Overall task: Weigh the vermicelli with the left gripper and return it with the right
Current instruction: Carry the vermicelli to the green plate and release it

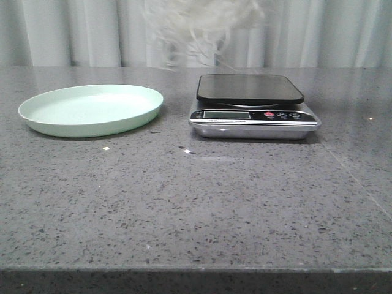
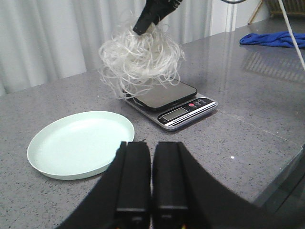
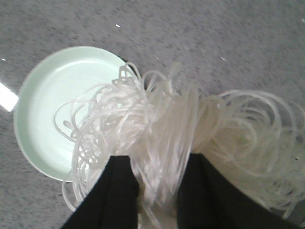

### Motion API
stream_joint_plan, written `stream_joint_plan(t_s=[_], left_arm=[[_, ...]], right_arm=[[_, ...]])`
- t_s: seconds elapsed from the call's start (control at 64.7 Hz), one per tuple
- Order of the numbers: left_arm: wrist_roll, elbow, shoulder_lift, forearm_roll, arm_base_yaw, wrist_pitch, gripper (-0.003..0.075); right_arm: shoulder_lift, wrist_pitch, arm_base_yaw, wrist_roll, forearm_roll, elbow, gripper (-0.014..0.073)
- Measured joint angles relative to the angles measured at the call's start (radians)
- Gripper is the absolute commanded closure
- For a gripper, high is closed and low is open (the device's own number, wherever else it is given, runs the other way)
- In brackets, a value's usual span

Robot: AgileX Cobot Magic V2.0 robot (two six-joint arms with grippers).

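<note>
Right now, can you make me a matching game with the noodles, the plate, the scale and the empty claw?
Things:
1. vermicelli
2. pale green plate
3. kitchen scale
4. left gripper

States:
A. shut, holding nothing
B. bare black platform, nothing on it
C. hanging in the air, pinched by the right gripper
D. empty, on the table left of the scale

Pairs: 1-C, 2-D, 3-B, 4-A

From my front camera the vermicelli [image 1: 199,27] is a blur, cropped by the top edge — whatever holds it sits out of frame. I can't read the scale [image 1: 254,107] display — too small
</note>
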Motion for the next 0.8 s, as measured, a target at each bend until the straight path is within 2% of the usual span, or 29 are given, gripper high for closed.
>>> stream_joint_plan(t_s=[0.232, 0.402, 0.495, 0.603, 0.68, 0.742, 0.804], left_arm=[[0.0, 0.0, 0.0, 0.0, 0.0, 0.0, 0.0594], [0.0, 0.0, 0.0, 0.0, 0.0, 0.0, 0.0594], [0.0, 0.0, 0.0, 0.0, 0.0, 0.0, 0.0594], [0.0, 0.0, 0.0, 0.0, 0.0, 0.0, 0.0594], [0.0, 0.0, 0.0, 0.0, 0.0, 0.0, 0.0594], [0.0, 0.0, 0.0, 0.0, 0.0, 0.0, 0.0594], [0.0, 0.0, 0.0, 0.0, 0.0, 0.0, 0.0594]], right_arm=[[0.056, -0.119, 0.142, 0.0, 0.029, -0.012, 0.0433], [0.175, -0.182, 0.189, 0.0, 0.054, -0.012, 0.041], [0.236, -0.182, 0.189, 0.0, 0.054, -0.012, 0.0326], [0.28, -0.173, 0.189, 0.0, 0.054, -0.012, 0.0133], [0.289, -0.173, 0.189, 0.0, 0.059, -0.012, 0.0037], [0.289, -0.173, 0.189, 0.0, 0.063, -0.012, -0.0006], [0.287, -0.175, 0.189, 0.0, 0.063, -0.014, -0.0004]])
